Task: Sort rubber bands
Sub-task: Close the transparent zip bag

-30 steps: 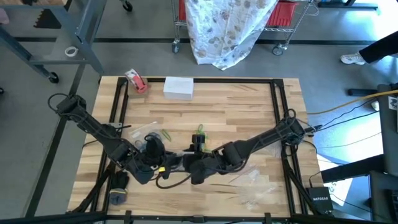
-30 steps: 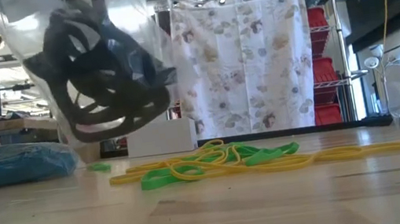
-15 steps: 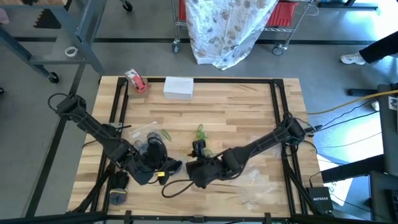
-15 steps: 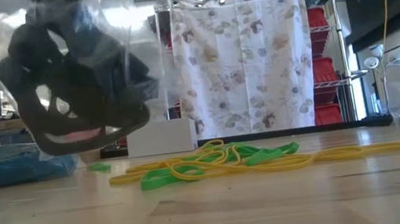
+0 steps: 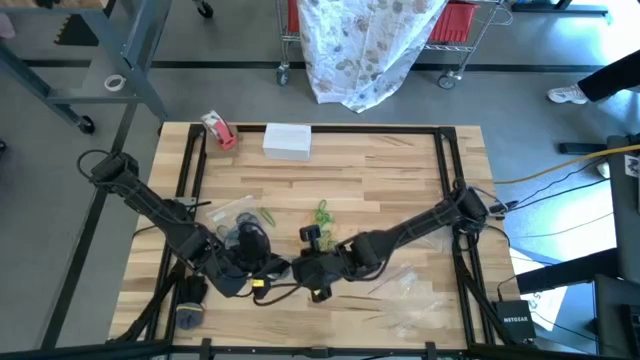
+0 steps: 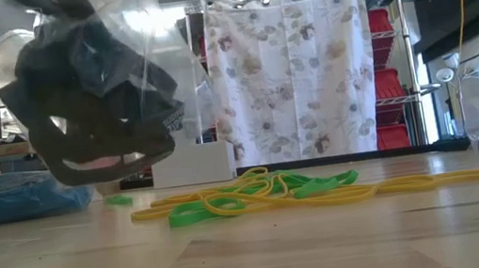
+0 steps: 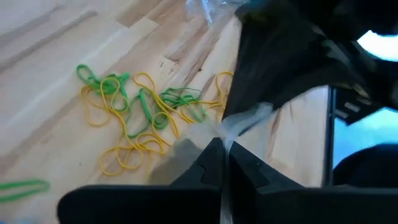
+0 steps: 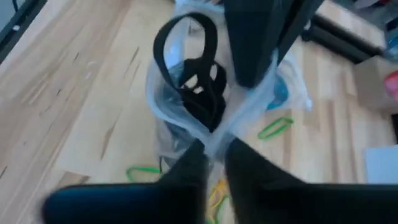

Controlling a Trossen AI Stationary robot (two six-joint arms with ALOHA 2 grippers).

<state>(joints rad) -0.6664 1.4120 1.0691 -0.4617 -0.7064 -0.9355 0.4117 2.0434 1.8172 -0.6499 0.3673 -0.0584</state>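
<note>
We're above the table, just to the near side of its middle, and the clear bag (image 6: 72,92) hangs off the wood here, stuffed with black rubber bands (image 8: 198,93). So the black ones look sorted, as far as we can judge. The left tool (image 7: 222,163) is clamped shut on the bag's rim, fingers pinched on the plastic. Just beside it, the right tool (image 8: 211,155) is pinched on the opposite rim of that same bag.

Beyond the bag, on the wood, lies the tangle of yellow and green rubber bands (image 6: 258,193), untouched and mixed together, so that's what's left, we reckon. One stray green rubber band (image 8: 275,127) lies alone just past the bag. To the bag's left in the low view rests a blue heap (image 6: 11,198); we can't tell whether it's bagged. Spare clear bags (image 5: 410,300) lie to the right of the tools. Far past the bag, at the back edge, sit the white box (image 5: 287,140) and the tape roll (image 5: 218,130).

Against a second ago: the right tool then stood about half open beside the left tool; now it has come down a little and closed on the rim. The bag has swung leftward in the low view. The yellow-green tangle hasn't budged.
</note>
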